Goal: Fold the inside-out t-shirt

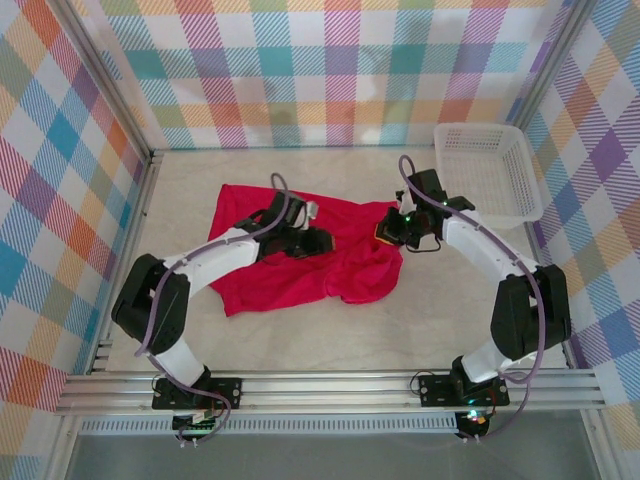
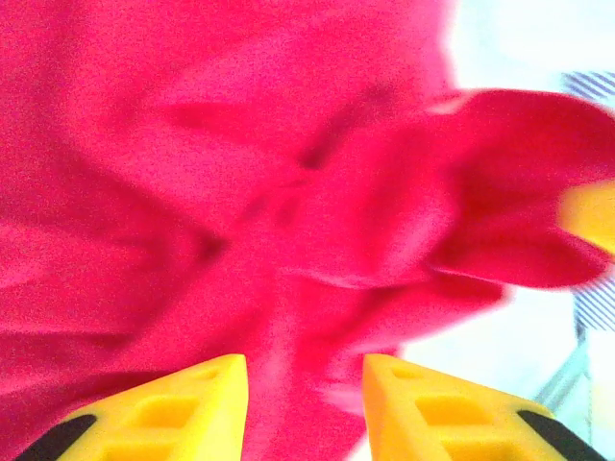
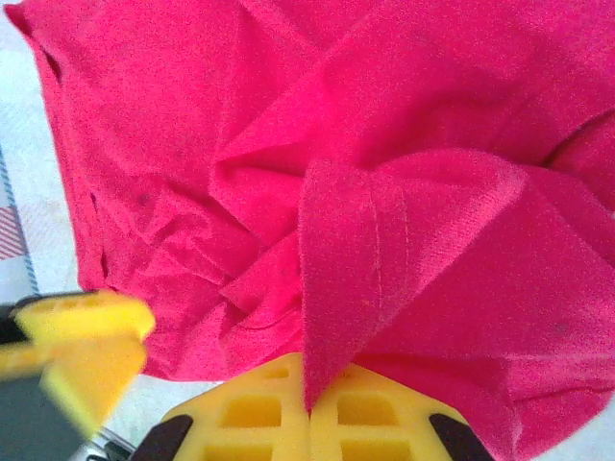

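Note:
The inside-out t-shirt point(image 1: 290, 270) lies crumpled in a bright red heap at the middle of the table. My left gripper point(image 1: 322, 241) hovers low over its centre. In the left wrist view its yellow fingers point(image 2: 197, 403) stand apart, with blurred red cloth point(image 2: 240, 192) under the gap and nothing pinched. My right gripper point(image 1: 386, 232) is at the shirt's right edge. It is shut on a stitched hem fold point(image 3: 356, 259), which rises from between the yellow pads point(image 3: 384, 408). The t-shirt point(image 3: 192, 125) bunches in creases beyond that fold.
A white plastic mesh basket point(image 1: 490, 170) stands at the back right, close behind the right arm. A yellow finger of the left gripper point(image 3: 82, 336) shows blurred at the left of the right wrist view. Bare pale tabletop point(image 1: 330, 330) lies in front of the shirt.

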Motion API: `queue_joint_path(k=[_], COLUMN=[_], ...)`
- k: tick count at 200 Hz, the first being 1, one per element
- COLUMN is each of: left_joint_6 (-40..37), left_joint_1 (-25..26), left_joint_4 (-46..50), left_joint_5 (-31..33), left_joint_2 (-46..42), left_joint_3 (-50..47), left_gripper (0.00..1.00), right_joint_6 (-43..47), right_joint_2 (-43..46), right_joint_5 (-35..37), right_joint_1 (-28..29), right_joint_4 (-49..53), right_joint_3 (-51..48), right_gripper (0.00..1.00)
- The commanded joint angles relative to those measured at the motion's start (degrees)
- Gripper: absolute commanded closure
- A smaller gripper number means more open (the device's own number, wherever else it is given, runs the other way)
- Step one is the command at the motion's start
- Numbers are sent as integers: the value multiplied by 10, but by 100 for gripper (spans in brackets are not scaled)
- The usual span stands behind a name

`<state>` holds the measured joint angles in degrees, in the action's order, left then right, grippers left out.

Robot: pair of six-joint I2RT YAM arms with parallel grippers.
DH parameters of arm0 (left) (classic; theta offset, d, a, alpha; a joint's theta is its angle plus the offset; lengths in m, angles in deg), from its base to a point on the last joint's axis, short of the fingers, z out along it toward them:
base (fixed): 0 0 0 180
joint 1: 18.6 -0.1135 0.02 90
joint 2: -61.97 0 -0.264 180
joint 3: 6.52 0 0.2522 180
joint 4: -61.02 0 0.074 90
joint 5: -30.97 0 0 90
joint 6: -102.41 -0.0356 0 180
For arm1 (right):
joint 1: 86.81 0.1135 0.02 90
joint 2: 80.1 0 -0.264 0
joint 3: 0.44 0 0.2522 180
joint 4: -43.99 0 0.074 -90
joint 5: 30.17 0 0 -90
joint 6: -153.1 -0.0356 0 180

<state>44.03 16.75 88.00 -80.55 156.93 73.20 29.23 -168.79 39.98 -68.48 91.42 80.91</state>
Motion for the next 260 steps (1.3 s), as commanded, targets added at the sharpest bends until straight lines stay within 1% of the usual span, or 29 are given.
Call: queue_joint_path(k=[1, 23, 32, 45, 79, 122, 129, 133, 155, 163, 166, 187, 205, 233, 260], left_joint_6=[-34, -19, -14, -6, 6, 31, 31, 30, 18, 15, 14, 1, -12, -39, -44], left_joint_1=[27, 48, 57, 67, 73, 74, 74, 73, 72, 73, 73, 73, 73, 70, 60], left_joint_4=[-5, -24, -29, -34, -28, -42, -38, -33, 12, 22, 42, 78, 101, 134, 129], left_joint_5=[-26, -40, -41, -39, -26, -14, -10, -7, 10, 17, 19, 22, 6, -69, -139], left_joint_2=[15, 55, 71, 95, 157, 213, 223, 227, 237, 228, 224, 174, 125, 81, 67], left_joint_3=[23, 46, 56, 73, 117, 164, 171, 175, 198, 202, 203, 205, 207, 223, 221], left_gripper=[60, 56, 53, 51, 50, 48, 51, 55, 89, 98, 100, 100, 100, 100, 100], right_joint_6=[-7, -6, -6, -6, -8, -10, -10, -9, -3, 1, 3, 14, 20, 31, 34], right_joint_2=[13, 19, 22, 28, 43, 57, 60, 61, 65, 64, 64, 54, 33, -6, -27], right_joint_5=[-22, -20, -16, -13, -15, -26, -25, -25, -17, -11, -8, 26, 55, 91, 89], right_joint_1=[-1, -1, -2, -2, -5, -5, -5, -4, -4, -6, -6, -10, -20, -34, -37], right_joint_4=[-17, -13, -12, -10, -10, -12, -12, -12, -7, -4, -3, 5, 3, 6, 7], right_joint_3=[13, 14, 13, 11, 8, -1, -1, -2, -5, -7, -8, -19, -30, -25, -12], right_gripper=[100, 100, 100, 100, 100, 100, 100, 100, 100, 100, 100, 100, 100, 100, 100])
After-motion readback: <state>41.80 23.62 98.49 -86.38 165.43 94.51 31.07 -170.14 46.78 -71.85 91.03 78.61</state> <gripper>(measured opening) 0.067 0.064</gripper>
